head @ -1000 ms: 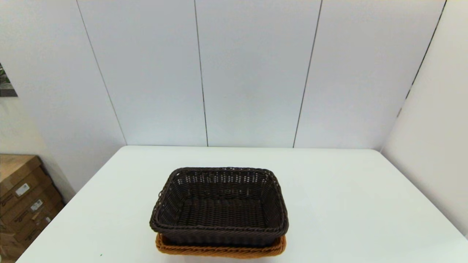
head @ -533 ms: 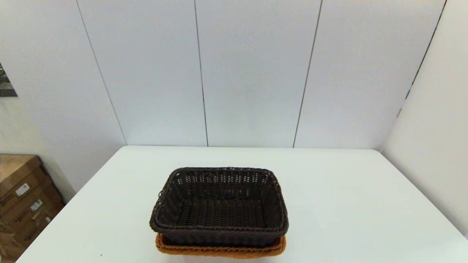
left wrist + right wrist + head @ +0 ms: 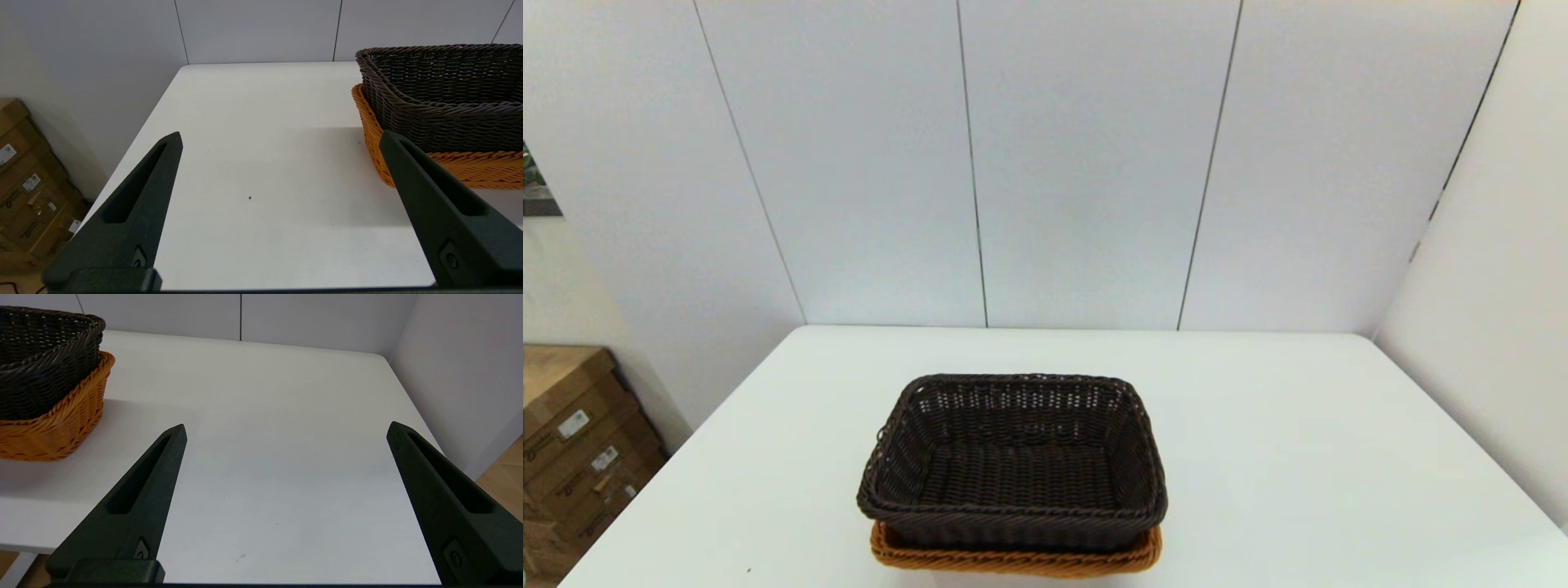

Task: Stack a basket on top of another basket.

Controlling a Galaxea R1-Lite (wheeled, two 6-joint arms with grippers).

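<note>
Two baskets nested, dark basket (image 3: 1013,457) inside orange basket (image 3: 1013,561)

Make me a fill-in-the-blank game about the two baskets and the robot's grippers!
1. The dark basket sits inside the ____ basket.
2. Both baskets stand on the white ____.
3. The left gripper and the right gripper both have their fingers ____, holding nothing.
4. In the head view, ____ arms can be seen.

Missing words: orange; table; open; no
</note>
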